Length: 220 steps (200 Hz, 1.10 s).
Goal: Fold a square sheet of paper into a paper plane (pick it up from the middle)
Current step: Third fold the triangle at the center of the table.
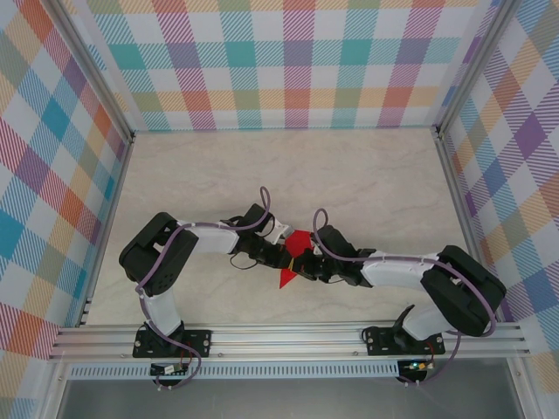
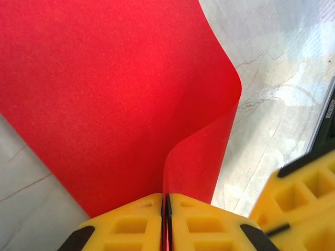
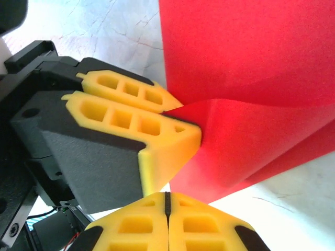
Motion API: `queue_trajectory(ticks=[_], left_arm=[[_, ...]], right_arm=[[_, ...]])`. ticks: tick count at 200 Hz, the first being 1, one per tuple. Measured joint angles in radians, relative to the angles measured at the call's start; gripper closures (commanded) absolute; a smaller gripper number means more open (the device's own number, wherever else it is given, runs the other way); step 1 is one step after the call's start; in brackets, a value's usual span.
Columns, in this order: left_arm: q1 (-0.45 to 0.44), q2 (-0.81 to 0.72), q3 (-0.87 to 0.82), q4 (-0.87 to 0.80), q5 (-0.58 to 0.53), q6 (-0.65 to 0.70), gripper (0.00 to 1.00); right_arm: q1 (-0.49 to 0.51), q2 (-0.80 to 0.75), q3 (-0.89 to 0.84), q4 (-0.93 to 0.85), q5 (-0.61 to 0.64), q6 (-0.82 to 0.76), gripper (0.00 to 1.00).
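Plaid walls (image 1: 52,131) in pastel checks on three sides, with a pale marbled worktop (image 1: 349,175) between them.

From above, just left of centre: left end effector (image 1: 278,251), pointed rightward and touching the red paper (image 1: 295,249). Paper in the near half of the worktop, between the two end effectors, one sharp corner aimed at the near edge.

From the left wrist: yellow pads (image 2: 131,225) of the left end effector (image 2: 166,201) pressed together, pinching a thin edge of the paper (image 2: 104,94) in the seam. A broad matte sheet beyond the pinch, curled at its right side into a soft S-bend. Further right, bare worktop (image 2: 277,78), then the right end effector (image 2: 301,193), blurred, just beside the paper. At the far right edge, a black strip (image 2: 328,112) with small white lettering running vertically, too blurred to read.

From the right wrist: left end effector (image 3: 183,117) at left, clamped on a fold of the paper (image 3: 251,63), red sheet spreading to the right. Right end effector (image 3: 167,201) at the bottom, pads closed tight, nothing seen in the seam. Paper's lower corner just past those tips; contact impossible to tell.

No brand or label readable anywhere else.
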Motion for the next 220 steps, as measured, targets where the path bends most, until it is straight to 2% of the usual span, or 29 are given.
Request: queue_trajectory(ticks=[63,220], left_arm=[[0.0,0.0,0.0,-0.004,-0.002,0.008,0.88],[0.004,0.0,0.008,-0.031,-0.01,0.039,0.88]], right_arm=[[-0.014,0.045,0.0,0.05,-0.066,-0.01,0.95],[-0.027,0.146,-0.001,0.139,-0.126,-0.013,0.96]])
